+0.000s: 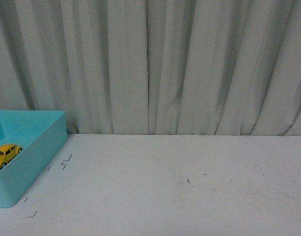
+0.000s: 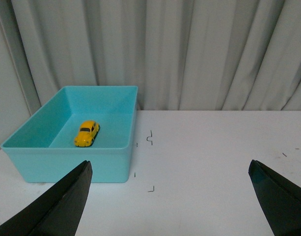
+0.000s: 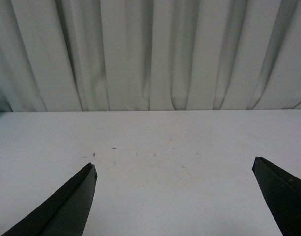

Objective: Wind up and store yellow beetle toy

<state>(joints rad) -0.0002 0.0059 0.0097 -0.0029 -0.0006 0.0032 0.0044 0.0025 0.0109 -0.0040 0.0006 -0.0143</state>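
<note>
Yellow beetle toy (image 2: 87, 133) sits inside turquoise bin (image 2: 67, 162), upright on its wheels

Yellow beetle toy (image 2: 87, 133), turquoise bin (image 2: 116, 162)

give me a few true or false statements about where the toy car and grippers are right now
1. The yellow beetle toy sits inside the teal bin. True.
2. The left gripper is shut on the toy. False: its jaws are wide apart and hold nothing.
3. The bin stands on the table's right side. False: it is at the left in the front view.
4. The right gripper is open over bare table. True.
</note>
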